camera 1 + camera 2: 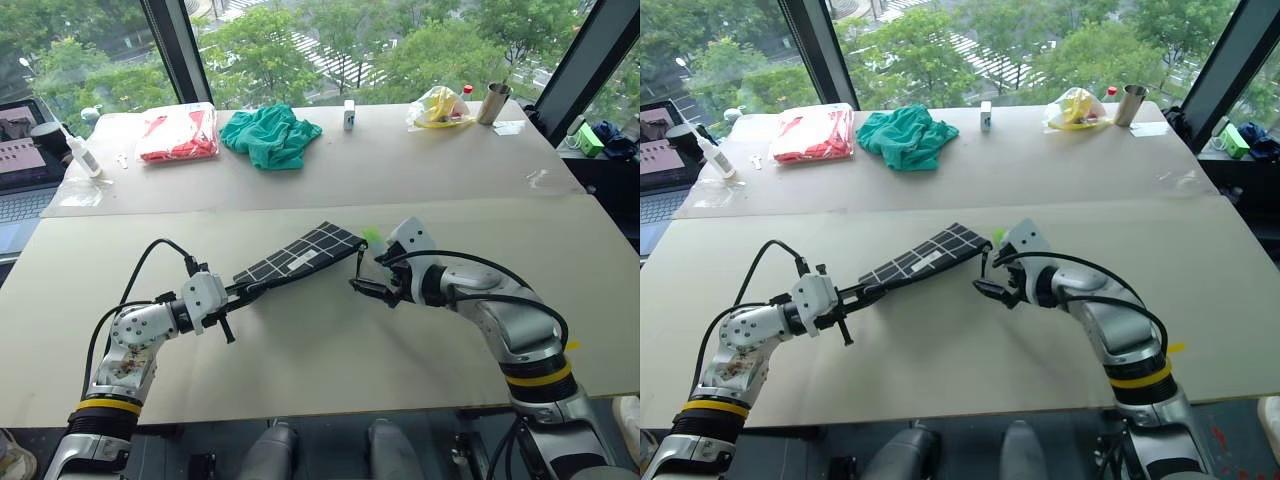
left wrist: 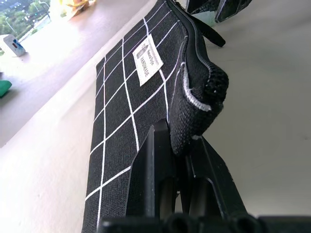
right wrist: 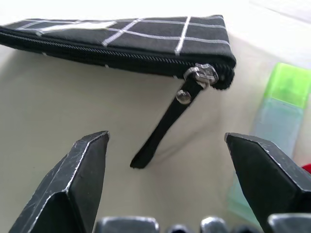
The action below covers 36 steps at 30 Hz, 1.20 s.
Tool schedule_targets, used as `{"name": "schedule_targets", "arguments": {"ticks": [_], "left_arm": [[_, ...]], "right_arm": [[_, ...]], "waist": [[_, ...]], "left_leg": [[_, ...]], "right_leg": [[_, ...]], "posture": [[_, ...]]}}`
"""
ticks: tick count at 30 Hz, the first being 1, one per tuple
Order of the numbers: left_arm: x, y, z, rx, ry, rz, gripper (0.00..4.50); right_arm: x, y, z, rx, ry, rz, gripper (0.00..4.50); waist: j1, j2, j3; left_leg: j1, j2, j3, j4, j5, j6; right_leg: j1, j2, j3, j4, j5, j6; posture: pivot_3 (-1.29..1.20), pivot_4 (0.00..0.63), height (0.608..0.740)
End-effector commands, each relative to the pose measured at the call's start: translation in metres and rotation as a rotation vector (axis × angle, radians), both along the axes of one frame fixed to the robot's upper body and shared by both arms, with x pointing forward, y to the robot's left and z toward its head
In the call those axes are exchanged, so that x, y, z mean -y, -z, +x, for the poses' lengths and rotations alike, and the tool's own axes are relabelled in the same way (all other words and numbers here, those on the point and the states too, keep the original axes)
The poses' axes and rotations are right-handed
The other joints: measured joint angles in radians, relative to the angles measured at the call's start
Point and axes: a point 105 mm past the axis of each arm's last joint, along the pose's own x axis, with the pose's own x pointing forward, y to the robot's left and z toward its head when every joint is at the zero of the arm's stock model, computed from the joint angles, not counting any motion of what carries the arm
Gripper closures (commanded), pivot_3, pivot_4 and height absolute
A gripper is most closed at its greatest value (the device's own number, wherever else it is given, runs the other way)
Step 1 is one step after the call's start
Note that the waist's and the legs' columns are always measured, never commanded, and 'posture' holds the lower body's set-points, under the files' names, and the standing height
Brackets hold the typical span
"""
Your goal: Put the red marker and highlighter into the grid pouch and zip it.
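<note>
A black grid pouch (image 1: 300, 255) with white lines is held up off the pale desk (image 1: 330, 360), one end pinched in the closed left gripper (image 2: 182, 145). The pouch stretches away from that gripper toward the right gripper (image 1: 366, 287), which hovers just short of the pouch's far end with its two black fingers spread wide and nothing between them. In the right wrist view the zipper slider (image 3: 200, 74) sits at the far end of the pouch and the seam looks closed along its whole visible length; the black pull strap (image 3: 163, 124) hangs loose from the slider, in line with the open fingers. The light-green highlighter (image 3: 284, 104) lies on the desk just beside the far end of the pouch, outside it. A sliver of red at the right wrist view's edge, next to the highlighter, may be the red marker, though too little shows to be sure. Judging from this, nothing is packed yet: the pouch apparently needs unzipping, then both pens go in, then zipping shut.
</note>
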Motion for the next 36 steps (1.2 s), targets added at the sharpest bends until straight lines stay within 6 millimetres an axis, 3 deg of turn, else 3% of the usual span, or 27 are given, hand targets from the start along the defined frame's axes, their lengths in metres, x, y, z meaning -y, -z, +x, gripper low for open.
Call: {"name": "schedule_targets", "arguments": {"ticks": [1,3,4,5,15,22,27,33,36], "left_arm": [[0.0,-0.011,0.0,0.041,-0.005,-0.025,4.5],[0.001,-0.011,-0.001,0.041,-0.003,-0.028,4.5],[0.002,-0.01,-0.001,0.041,-0.001,-0.029,4.5],[0.003,-0.01,-0.001,0.041,0.0,-0.031,4.5],[0.005,-0.01,-0.003,0.045,-0.005,-0.04,4.5],[0.007,-0.009,-0.003,0.045,-0.006,-0.045,4.5],[0.01,-0.008,-0.002,0.042,-0.001,-0.053,4.5],[0.012,-0.007,-0.002,0.038,0.005,-0.058,4.5],[0.014,-0.007,-0.002,0.036,0.013,-0.062,4.5]], "right_arm": [[-0.014,-0.01,0.003,0.057,-0.028,0.008,0.28],[-0.017,-0.007,0.006,0.055,-0.023,0.003,0.28],[-0.019,-0.006,0.008,0.054,-0.018,0.004,0.78],[-0.019,-0.005,0.009,0.053,-0.013,0.006,0.9],[-0.033,-0.005,0.0,0.059,-0.105,0.009,4.37],[-0.05,-0.008,-0.011,0.096,-0.232,-0.052,4.44],[-0.076,-0.004,-0.029,0.109,-0.412,-0.126,4.44],[-0.089,0.001,-0.016,0.155,-0.459,-0.223,4.44],[-0.098,-0.008,-0.035,0.125,-0.609,-0.175,4.44]], "waist": [[-0.002,0.0,0.0],[-0.002,0.0,0.0],[-0.002,0.0,0.0],[-0.002,0.0,0.0],[-0.001,0.0,0.0],[-0.001,0.0,0.0],[-0.002,0.0,0.0],[-0.002,0.0,0.0],[-0.001,0.0,0.0]], "left_leg": [[0.0,0.0,0.0,0.0,0.0,0.0],[0.0,0.0,0.0,0.0,0.0,0.0],[0.0,0.0,0.0,0.0,0.0,0.0],[0.0,0.0,0.0,0.0,0.0,0.0],[0.0,0.0,0.0,0.0,0.002,-0.004],[0.0,0.0,0.0,0.0,0.002,-0.004],[0.0,0.0,0.0,0.0,0.002,-0.004],[0.0,0.0,0.0,0.0,0.003,-0.005],[0.0,0.0,0.0,0.0,0.003,-0.005]], "right_leg": [[0.0,0.0,0.0,0.0,0.0,0.0],[0.0,0.0,0.0,0.0,0.0,0.0],[0.0,0.0,0.0,0.0,0.0,0.0],[0.0,0.0,0.0,0.0,0.0,0.0],[0.0,0.0,0.0,0.0,0.0,0.0],[0.0,0.0,0.0,0.0,0.0,0.0],[0.0,0.0,0.0,0.0,0.0,0.0],[0.0,0.0,0.0,0.0,0.0,0.0],[0.0,0.0,0.0,0.0,0.0,0.0]], "posture": [[0.0,0.15,0.74],[0.0,0.15,0.74],[0.0,0.15,0.74],[0.0,0.15,0.74],[0.0,0.15,0.74],[0.0,0.15,0.74],[0.0,0.15,0.74],[0.0,0.15,0.74],[0.0,0.15,0.74]]}}
